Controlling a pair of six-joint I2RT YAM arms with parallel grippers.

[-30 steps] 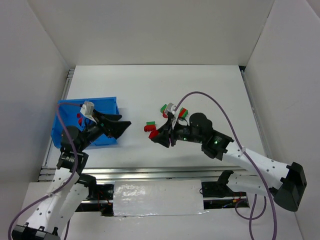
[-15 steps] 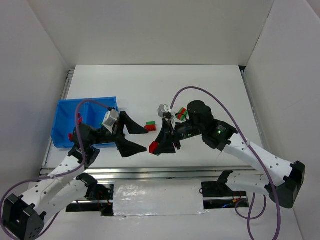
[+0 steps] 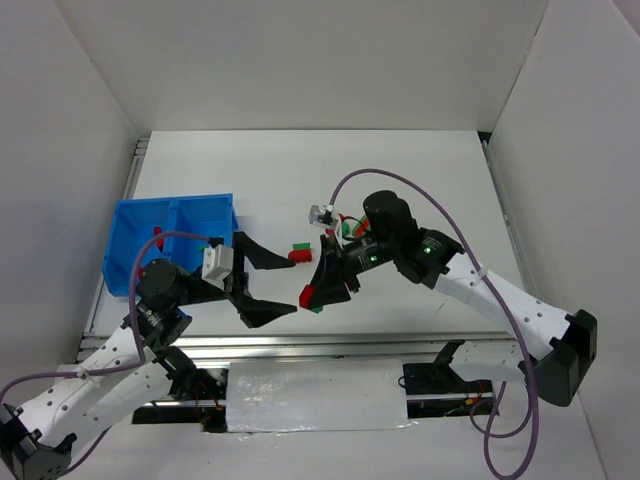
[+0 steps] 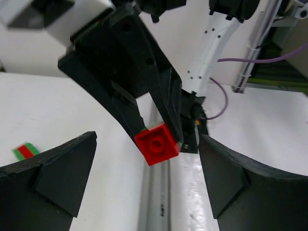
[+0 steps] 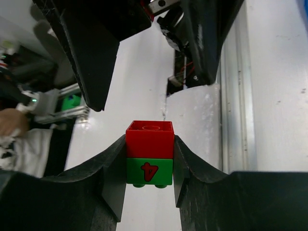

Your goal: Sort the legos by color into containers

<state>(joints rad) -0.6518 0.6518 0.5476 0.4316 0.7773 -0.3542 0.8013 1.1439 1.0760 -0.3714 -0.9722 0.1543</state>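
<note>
Right pincer [image 3: 312,293] is pinching a joined brick [image 5: 149,156], red half on top and green half below, clamped on both side faces. I see it held clear of the surface [image 3: 430,180], close to the near edge, about mid-width.

Left pincer [image 3: 292,287] is spread wide with nothing in it. Its fingers [image 4: 53,178] stand either side of the right pincer's tip and the brick. In the left wrist view there's a gap on both sides, no contact.

A loose red-and-green piece [image 3: 298,250] lies flat on the surface, just beyond both pincers, near the middle. More red and green bits [image 3: 347,227] sit behind the right arm, partly hidden.

Blue bin [image 3: 128,212] is at the left edge, with its middle wall [image 3: 172,212] visible. There's a spot of red [image 3: 157,232] inside it, but I can't tell the rest because the left arm covers it.
</note>
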